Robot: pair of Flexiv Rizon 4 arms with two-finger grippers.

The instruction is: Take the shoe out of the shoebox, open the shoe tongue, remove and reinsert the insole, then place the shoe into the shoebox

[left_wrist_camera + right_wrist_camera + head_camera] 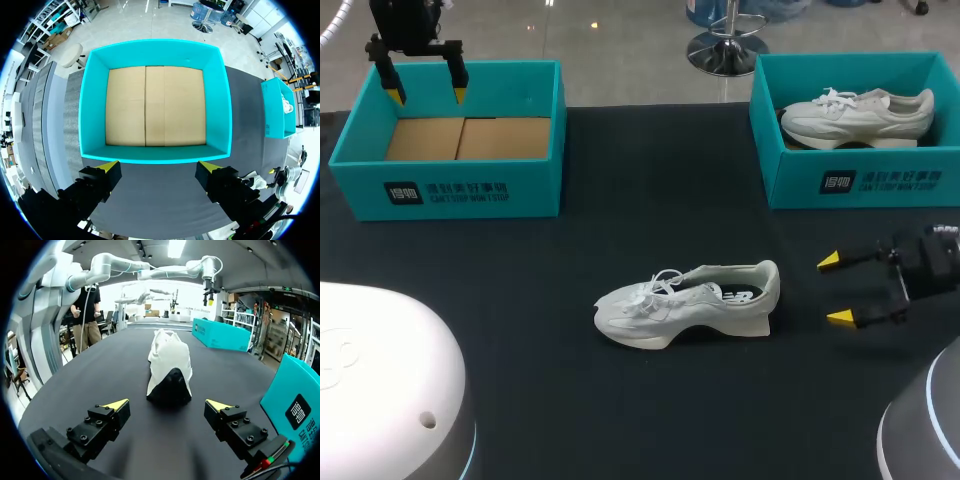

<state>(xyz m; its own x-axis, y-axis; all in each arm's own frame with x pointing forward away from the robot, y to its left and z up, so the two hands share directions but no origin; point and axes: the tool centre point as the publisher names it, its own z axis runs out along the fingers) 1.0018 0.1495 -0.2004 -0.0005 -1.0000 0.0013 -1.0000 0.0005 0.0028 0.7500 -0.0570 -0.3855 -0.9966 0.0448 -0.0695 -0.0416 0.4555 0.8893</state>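
**A:** How far along did the job look?

**B:** Early, I judged. Take the desk (650, 250) first: a dark top with two teal boxes along its far edge. The left shoebox (460, 190) was empty, with only its bare cardboard floor showing. The right shoebox (860, 185) held a second shoe (858, 115), pale like the first.

**A:** And the shoe itself?

**B:** The shoe (688, 302) stood on its sole in the middle of the desk. It was nearer than both boxes and well apart from each, toe to the left and heel to the right. So the first step, taking it out, read as done (most likely out of the empty left box, though that is my guess).

**A:** And the tongue and insole?

**B:** Nothing showed either step as done. A dark insole (728, 296) seemed to lie inside the opening. The laces (655, 285) lay across the tongue, and I could not tell whether the tongue had been pulled open.

**A:** Where were the arms?

**B:** The left gripper (427, 97) hung above the far side of the left shoebox, its fingers spread and holding nothing. The right gripper (835, 290) lay level to the right of the heel, near it but apart. Its fingers (116, 405) were spread wide and pointed at the heel, with nothing between them.

**A:** So what was left?

**B:** Opening the tongue, drawing the insole out and seating it again, then setting the shoe back in a box.
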